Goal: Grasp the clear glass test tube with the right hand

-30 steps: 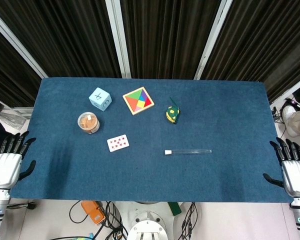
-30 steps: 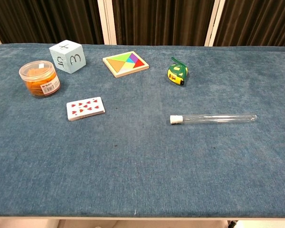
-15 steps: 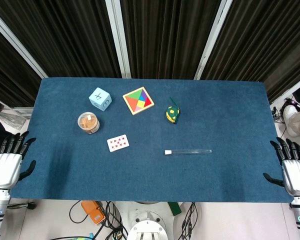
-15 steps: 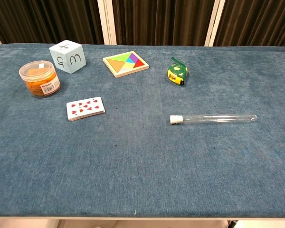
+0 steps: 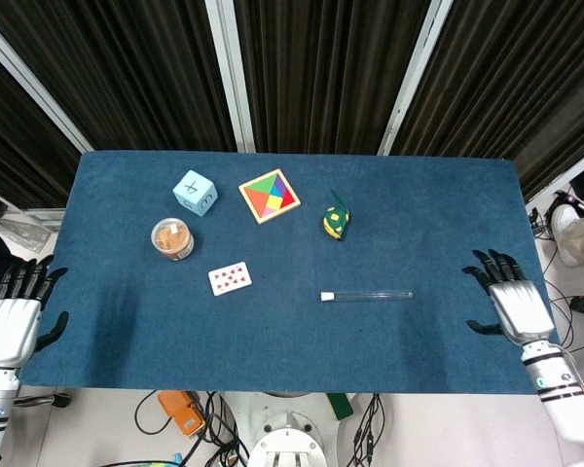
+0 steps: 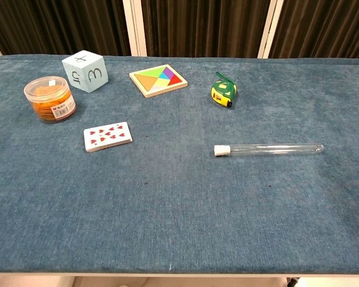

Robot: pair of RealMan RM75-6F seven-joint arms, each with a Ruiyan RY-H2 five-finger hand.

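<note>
A clear glass test tube (image 5: 367, 295) (image 6: 269, 149) with a white cap at its left end lies flat on the blue table (image 5: 292, 331), right of centre. My right hand (image 5: 512, 303) hovers open over the table's right part, fingers spread, well to the right of the tube and apart from it. Off the table's left edge my left hand (image 5: 13, 319) stays open and holds nothing. Neither hand shows in the chest view.
Left of the tube lie a playing card (image 5: 230, 279), a round tub of orange bits (image 5: 172, 238), a pale blue cube (image 5: 195, 192) and a coloured tangram puzzle (image 5: 270, 196). A green and yellow tape measure (image 5: 336, 221) sits behind the tube.
My right hand has moved left from beyond the table's right edge to over the cloth, closer to the tube. The left hand and all objects are unmoved.
</note>
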